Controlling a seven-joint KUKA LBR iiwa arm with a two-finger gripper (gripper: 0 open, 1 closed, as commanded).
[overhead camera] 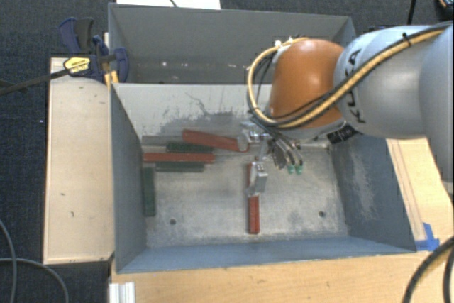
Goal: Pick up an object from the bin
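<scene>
The arm (408, 81) comes in from three o'clock, and its orange cover (305, 85), looped with yellow-and-black cables (333, 101), hangs over the upper right of the grey bin (227, 39). Below the cover the pincer (256, 179) points down at the bin floor, a little right of the floor's middle. Whether it is released or clenched cannot be told from this angle.

A short red bar (253, 216) lies directly under the pincer, running lengthwise from twelve to six. Its middle sits right under the pincer's tip, and its lower end is near the front wall. It is not clear whether the tip touches the bar or stops just above it.

A loose group of bars lies at nine to ten o'clock from the pincer, most running roughly left to right. An orange-red bar (209, 141) is nearest. Beyond it are an upper green bar (190, 148), a long red bar (174, 157) and a lower green bar (181, 167), stacked closely side by side. A lone green bar (148, 193) lies along the left wall, well apart from the pincer.
</scene>
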